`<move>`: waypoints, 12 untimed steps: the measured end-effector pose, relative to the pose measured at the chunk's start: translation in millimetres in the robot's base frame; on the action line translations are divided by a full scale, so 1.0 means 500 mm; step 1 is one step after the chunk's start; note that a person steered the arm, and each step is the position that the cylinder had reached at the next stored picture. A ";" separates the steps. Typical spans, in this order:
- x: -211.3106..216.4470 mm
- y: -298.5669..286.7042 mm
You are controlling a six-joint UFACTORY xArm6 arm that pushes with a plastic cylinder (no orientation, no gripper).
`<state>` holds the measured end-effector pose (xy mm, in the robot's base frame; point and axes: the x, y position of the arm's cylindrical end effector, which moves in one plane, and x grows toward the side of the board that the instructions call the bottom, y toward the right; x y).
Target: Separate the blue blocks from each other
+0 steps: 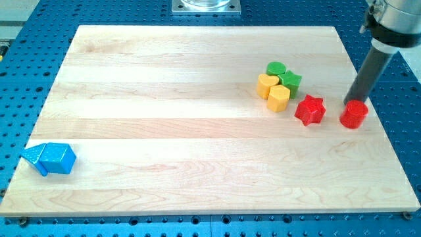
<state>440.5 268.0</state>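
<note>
Blue blocks are lying nearest the camera, low at 8 o'clock on the surface (197, 138): a blue cube-like block (59, 158) and a flatter blue block (33, 157), possibly a wedge, pressing against its 9 o'clock side. They are touching, so the separating is not yet done.

My tip (350, 102) is sitting far across the surface at 3 o'clock, just behind or touching the red cylinder (354, 114); contact cannot be told for certain. This tool has no jaws to clench or release; it is a bare rod, holding nothing.

Red star (310, 109) is lying just at 9 o'clock of the cylinder, apart from it. Further toward 10 o'clock a cluster is huddling: two yellow blocks (273, 91) and two green blocks (284, 75), all touching.

Judgement on doing the step well:
- The tip is needing a long crossing toward 8 o'clock. Routing it below the red pair is looking safest, so nothing gets dragged.
- Coming in at the seam between the blues, from 12 o'clock, and driving one block toward 3 o'clock should be splitting them cleanly.
- Pushing the flatter block toward 9 o'clock is risking the edge, which is close there.
- An off-centre push may be spinning the cube rather than moving it.
</note>
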 end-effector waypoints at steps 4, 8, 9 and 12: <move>0.069 -0.125; 0.320 -1.025; 0.292 -1.137; 0.180 -0.984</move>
<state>530.3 -223.9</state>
